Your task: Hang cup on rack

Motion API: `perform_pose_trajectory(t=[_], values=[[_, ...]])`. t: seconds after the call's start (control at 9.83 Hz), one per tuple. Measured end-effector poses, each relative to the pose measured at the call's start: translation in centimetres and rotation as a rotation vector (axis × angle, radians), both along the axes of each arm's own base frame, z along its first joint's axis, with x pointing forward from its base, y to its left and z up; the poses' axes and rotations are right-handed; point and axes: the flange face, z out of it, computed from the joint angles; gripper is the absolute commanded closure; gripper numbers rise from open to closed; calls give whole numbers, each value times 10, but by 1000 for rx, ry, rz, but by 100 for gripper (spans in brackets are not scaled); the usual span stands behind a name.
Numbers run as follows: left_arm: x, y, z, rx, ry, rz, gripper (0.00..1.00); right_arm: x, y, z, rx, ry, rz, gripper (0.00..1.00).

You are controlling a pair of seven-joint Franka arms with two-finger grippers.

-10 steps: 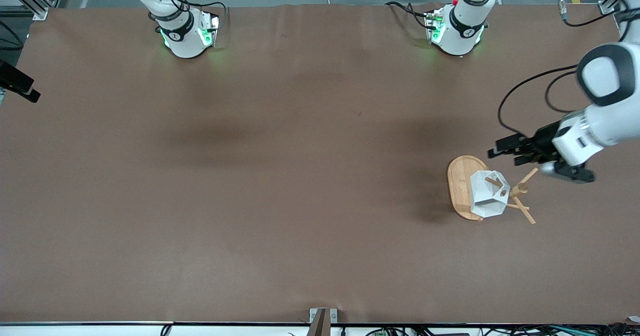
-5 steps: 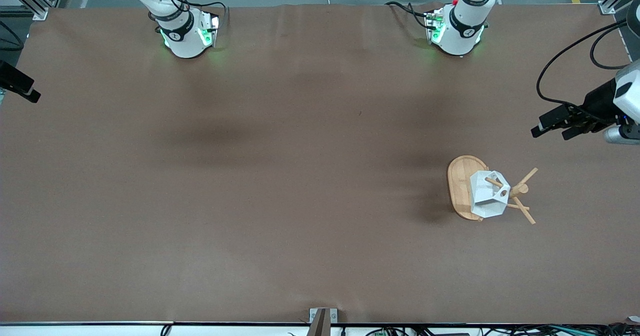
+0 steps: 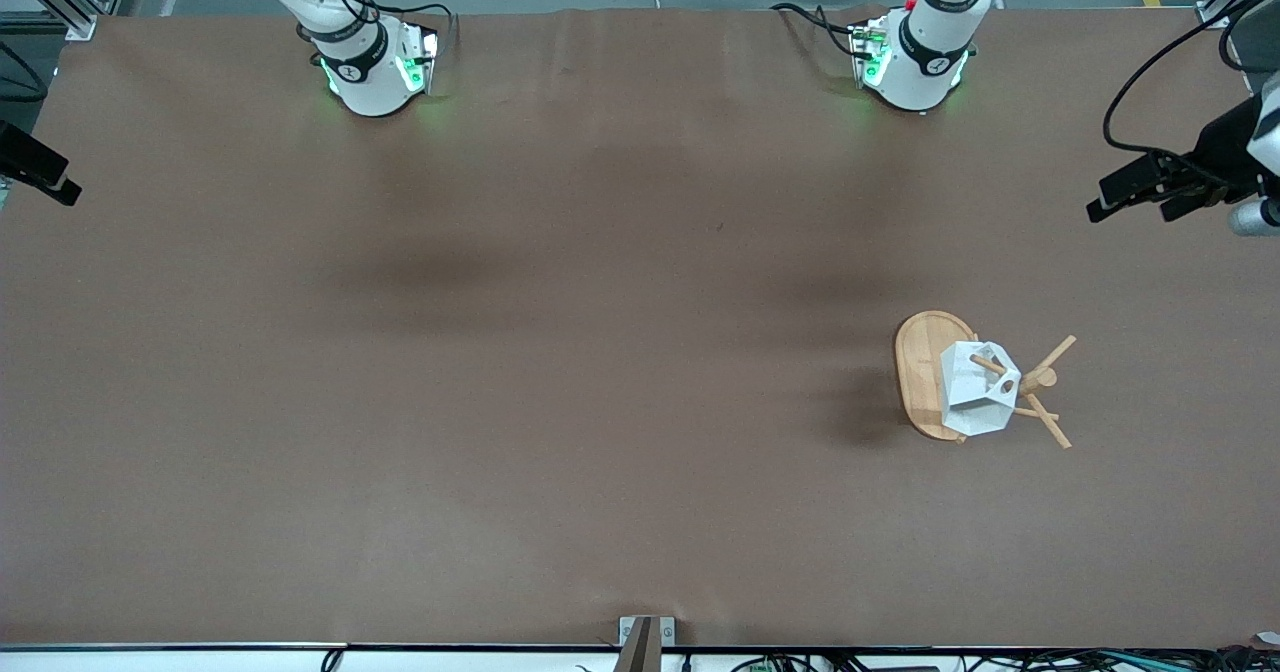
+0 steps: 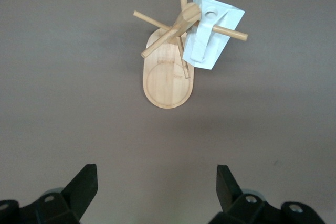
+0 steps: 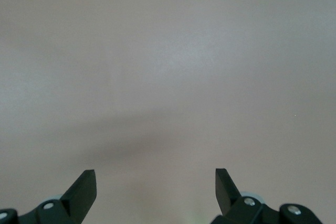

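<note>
- Rack (image 3: 925,372): a light bamboo mug tree standing on the brown table (image 3: 560,372), toward the left arm's end. Its oval base lies flat; the central post (image 3: 1040,379) carries thin pegs angled outward. In the left wrist view the rack (image 4: 168,77) shows nearly whole, pegs radiating from the post top.
- Cup (image 3: 978,389): white and faceted, hanging on the rack. One peg passes through the round hole in its handle; the body hangs over the base. Seen in the left wrist view, the cup (image 4: 214,32) sits at about 2 o'clock from the oval base, the peg's tip jutting out past the handle.
- Left gripper (image 3: 1135,197): up in the air over the table's edge at the left arm's end, well apart from the rack, at about 1 o'clock from the cup in the front view. Its fingers (image 4: 84,184) stand wide apart, with nothing between them.
- Right gripper (image 5: 156,187): seen in the right wrist view and at the left edge of the front view, over bare table, jaws spread wide and holding nothing. The right arm waits.
</note>
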Motion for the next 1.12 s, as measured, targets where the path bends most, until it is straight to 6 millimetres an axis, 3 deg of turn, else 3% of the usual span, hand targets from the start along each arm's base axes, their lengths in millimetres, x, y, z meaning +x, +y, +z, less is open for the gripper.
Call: perform_pose_trajectory(t=[0.2,0.61,1.12], values=[[-11,-47,33,52,-18,-38,0,0,-1,0,0,0,-2,0],[-19,-56,109,45,-72,-56,0,-1,-10,0,1,0,-18,0],[-13,-63,96,78,13,-78,0,-2,-10,-1,2,9,-18,0]])
